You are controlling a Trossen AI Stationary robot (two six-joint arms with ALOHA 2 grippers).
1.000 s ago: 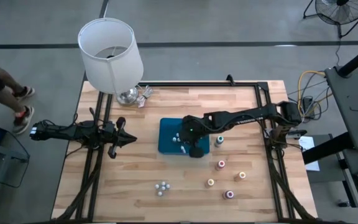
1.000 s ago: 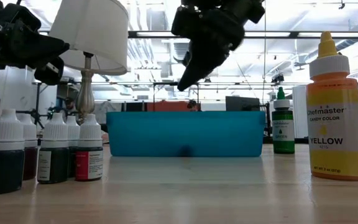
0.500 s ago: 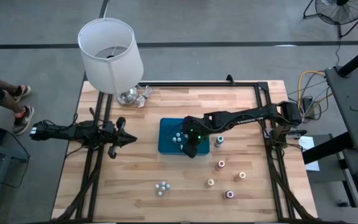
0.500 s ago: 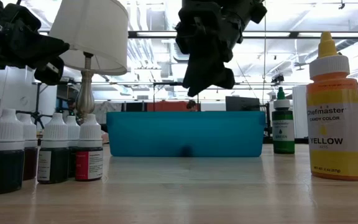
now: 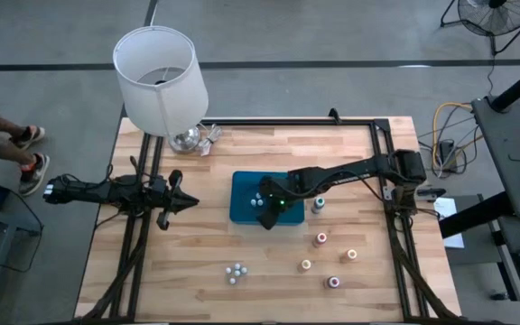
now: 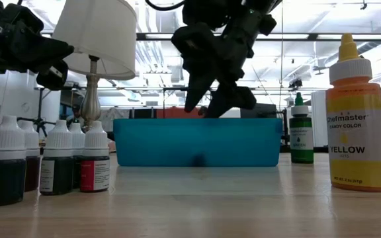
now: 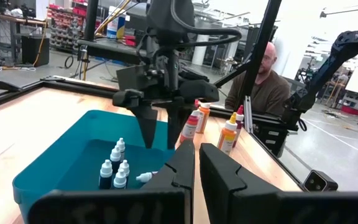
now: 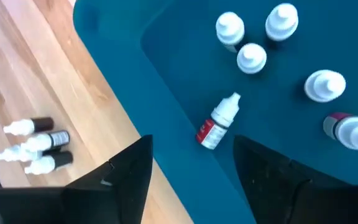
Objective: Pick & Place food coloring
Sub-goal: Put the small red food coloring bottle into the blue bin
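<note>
The blue tray [image 5: 242,203] sits mid-table and holds several small white-capped dropper bottles [image 8: 250,56] standing upright. One more bottle with a red label [image 8: 219,124] lies on its side on the tray floor. My right gripper [image 5: 267,215] hangs open just above the tray [image 6: 197,142], its fingers [image 8: 129,168] on either side of the lying bottle without touching it. Several food coloring bottles with coloured tops stand right of the tray, among them green [image 5: 318,205], orange [image 5: 351,255] and yellow [image 5: 306,265]. My left gripper [image 5: 186,203] waits shut at the table's left.
A cluster of dropper bottles [image 5: 235,272] stands near the front edge. A lamp with a white shade [image 5: 161,77] stands at the far left corner. A black frame [image 5: 382,135] rims the table. A person's legs [image 5: 7,135] show left of the table.
My right gripper has come down closer to the tray, shifted a little toward the table's left edge and turned. In the low view its fingers now stand spread apart, where a second ago they showed as one point.
</note>
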